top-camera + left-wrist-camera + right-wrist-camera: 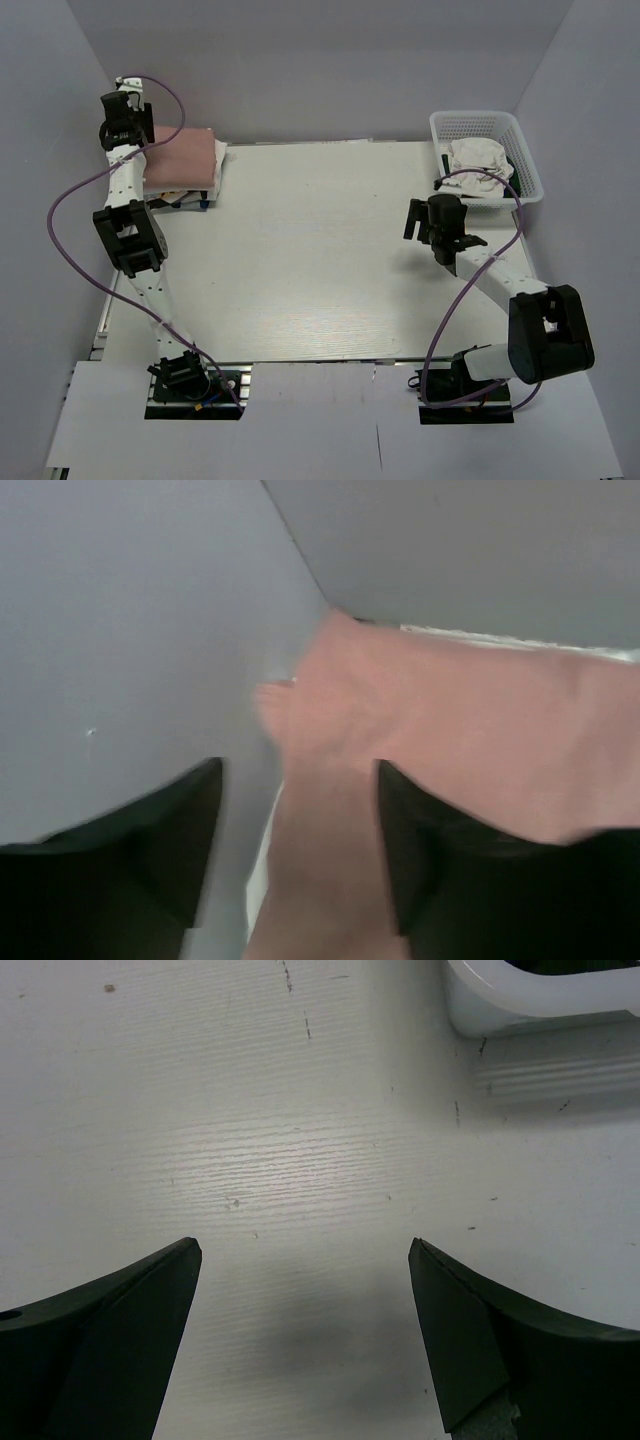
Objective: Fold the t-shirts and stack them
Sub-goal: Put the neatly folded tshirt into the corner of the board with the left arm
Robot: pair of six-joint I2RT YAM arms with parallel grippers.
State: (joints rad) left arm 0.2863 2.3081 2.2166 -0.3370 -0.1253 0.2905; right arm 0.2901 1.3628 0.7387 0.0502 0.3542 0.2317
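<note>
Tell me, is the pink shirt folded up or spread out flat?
Folded. The pink t-shirt lies as a compact neat rectangle in the table's far left corner, with white cloth showing beside it.

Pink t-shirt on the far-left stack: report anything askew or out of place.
Nothing spilled or damaged. The pink t-shirt lies folded on white t-shirts whose edge pokes out on its right, so the stack is not flush. Its cloth also runs between the parted left fingers.
</note>
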